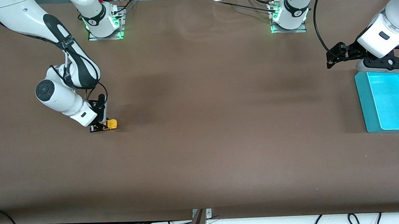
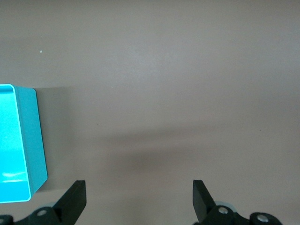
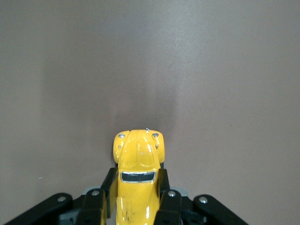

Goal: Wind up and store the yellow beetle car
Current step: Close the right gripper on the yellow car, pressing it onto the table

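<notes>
The right gripper [image 1: 100, 126] pinches the glossy, rounded yellow beetle car [image 1: 110, 124] low on the matte brown table [image 1: 201, 143] (right arm's end). The left gripper [image 2: 139, 199] waits spread wide beside a smooth turquoise plastic bin [image 1: 367, 107].

Hidden or cut off, as I read it from my station:

- yellow beetle car [image 3: 136, 180]: rear runs off the right wrist view's edge; wheels covered by the right claw [image 3: 136, 197]. In the front view only its nose [image 1: 111, 124] clears the claw.
- teal tray [image 1: 389, 102]: cropped by the front view's edge; its edge nearest the left arm's base is partly hidden there by the left claw [image 2: 139, 199].
- left claw: only its fingertips show in the left wrist view.
</notes>
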